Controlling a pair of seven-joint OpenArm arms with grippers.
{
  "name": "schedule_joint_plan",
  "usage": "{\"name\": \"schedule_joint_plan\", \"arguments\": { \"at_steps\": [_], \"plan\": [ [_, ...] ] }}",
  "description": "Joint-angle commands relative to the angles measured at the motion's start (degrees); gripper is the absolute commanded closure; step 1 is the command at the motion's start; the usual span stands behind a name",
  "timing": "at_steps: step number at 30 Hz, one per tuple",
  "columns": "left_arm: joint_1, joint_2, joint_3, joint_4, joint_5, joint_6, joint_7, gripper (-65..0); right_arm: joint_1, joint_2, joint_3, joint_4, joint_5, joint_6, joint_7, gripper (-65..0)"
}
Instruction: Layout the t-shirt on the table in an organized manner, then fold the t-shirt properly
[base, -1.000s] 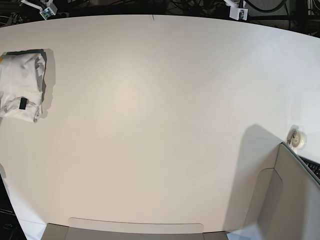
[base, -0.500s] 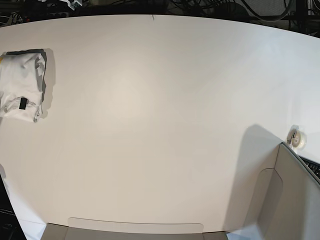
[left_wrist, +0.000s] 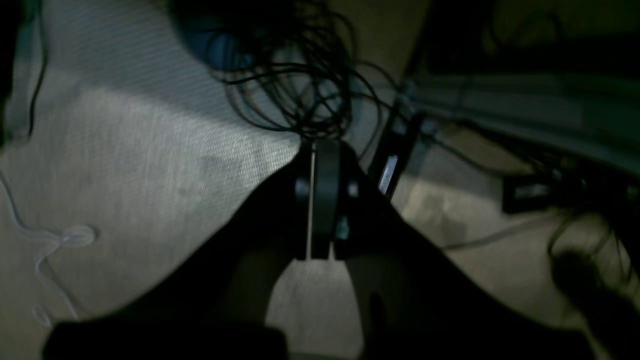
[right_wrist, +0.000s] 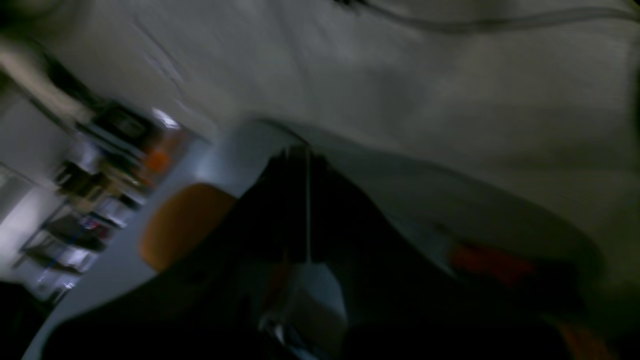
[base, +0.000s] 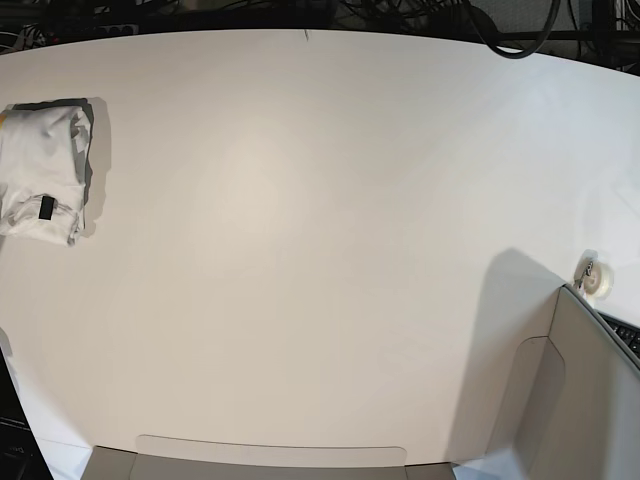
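Note:
The white t-shirt (base: 40, 170) lies folded into a small rectangle at the far left of the table (base: 320, 200), its small black hem tag facing up. Its print is hidden. Neither arm shows in the base view. In the left wrist view my left gripper (left_wrist: 313, 150) is shut and empty, away from the table, over floor and a tangle of black cables (left_wrist: 300, 75). In the right wrist view my right gripper (right_wrist: 306, 155) is shut and empty; that view is blurred and shows no shirt.
A grey-beige box panel (base: 590, 400) stands at the table's front right corner, with a small white round object (base: 594, 275) just beyond it. A flat beige panel (base: 270, 458) lies along the front edge. Cables hang behind the far edge (base: 510, 40).
Both gripper tips, seen at the table's far edge a second ago, have drawn back out of the base view. The shirt has not moved.

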Motion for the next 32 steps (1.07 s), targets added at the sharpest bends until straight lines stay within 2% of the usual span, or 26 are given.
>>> {"name": "schedule_joint_plan", "arguments": {
  "at_steps": [1,2,6,10,11,17,21,27,32],
  "plan": [
    [-0.88,-0.31,1.88,-1.66,0.08,0.20,-0.67,0.0,1.58,-0.34,0.03,-2.34,-0.70,0.36,3.10,0.0],
    [-2.64,0.30,3.47,-3.77,0.08,0.28,-0.67,0.0,2.98,-1.04,0.03,-4.62,-2.19,-1.09,6.70,0.0],
    [-9.49,2.76,7.07,-13.17,0.08,0.28,-0.93,0.0,6.76,-3.33,0.03,-10.43,-8.26,-11.46,19.71,0.0],
    [-13.10,4.08,8.74,-17.39,0.08,0.46,-0.93,0.0,9.93,-5.70,0.03,-13.59,-11.95,-23.33,24.11,0.0],
    [-14.07,4.08,8.92,-18.62,0.08,0.46,-0.93,0.0,10.28,-6.58,0.03,-13.77,-12.83,-24.91,24.99,0.0],
    [-16.79,4.43,8.92,-21.26,0.08,5.91,-0.93,0.0,11.16,-10.09,0.47,-13.86,-13.97,-25.88,26.48,0.0],
    [-17.58,5.84,8.92,-21.35,0.08,6.09,-0.76,0.0,11.60,-10.53,0.47,-13.59,-13.97,-25.88,26.57,0.0],
    [-17.76,6.98,8.57,-21.44,0.08,6.09,-0.84,0.0,14.15,-8.69,0.56,-13.77,-13.89,-25.97,26.04,0.0],
    [-17.93,7.33,8.65,-21.26,0.08,6.09,-0.76,0.0,14.06,-8.42,0.56,-13.86,-13.89,-25.97,26.04,0.0]
  ]
}}
